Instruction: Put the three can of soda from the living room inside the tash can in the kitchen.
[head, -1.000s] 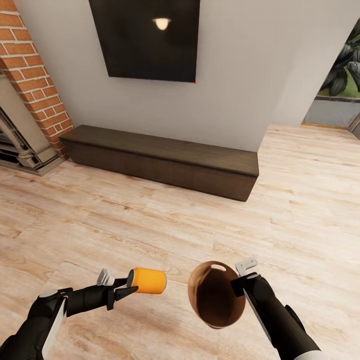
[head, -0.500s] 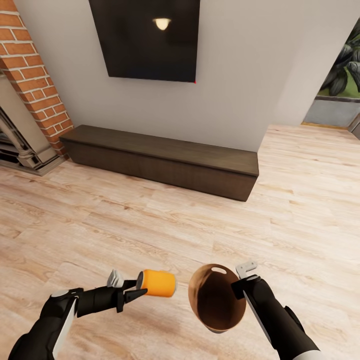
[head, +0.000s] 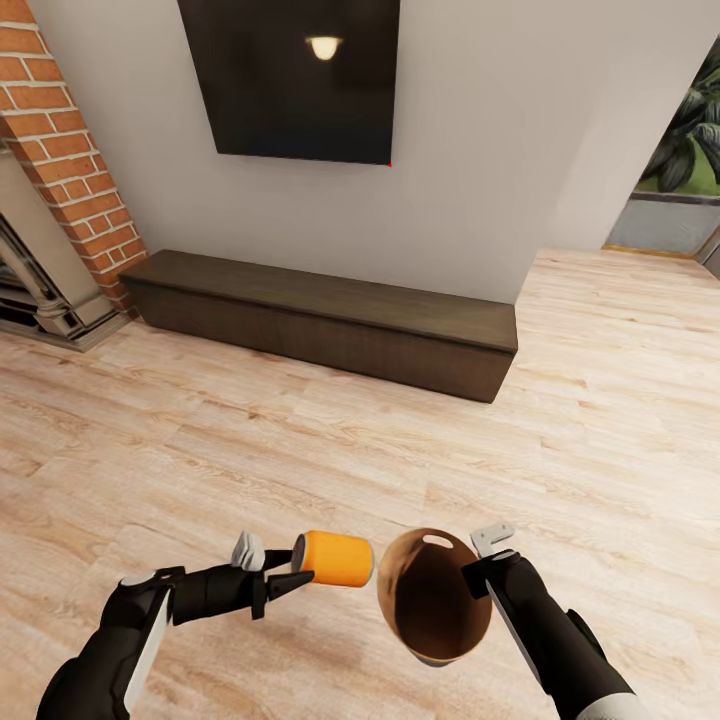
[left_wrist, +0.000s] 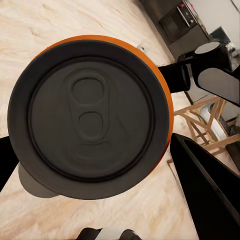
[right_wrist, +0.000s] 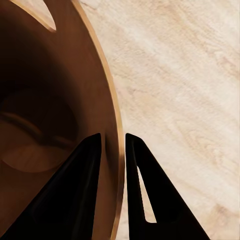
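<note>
An orange can of soda (head: 336, 558) lies on its side in the air, with my left gripper (head: 292, 567) shut on its near end. Its dark pull-tab end (left_wrist: 91, 116) faces the left wrist camera. The far end of the can nearly touches the rim of the tan-brown trash can (head: 432, 595), which hangs tilted with its dark inside toward me. My right gripper (head: 480, 568) is shut on the bin's right rim, one finger (right_wrist: 75, 185) inside the wall (right_wrist: 107, 100) and one outside. An oval hand slot (head: 437, 541) shows at the far rim.
A long dark wooden bench (head: 330, 320) stands against the pale wall ahead, under a black wall panel (head: 295, 75). A brick fireplace (head: 60, 190) is at the left. Light plank floor (head: 330, 450) lies between me and the bench. A glass door with plants (head: 680, 170) is at the far right.
My left arm has carried the orange can to the right, from well apart from the bin to right beside its rim. The right arm and bin have barely moved.
</note>
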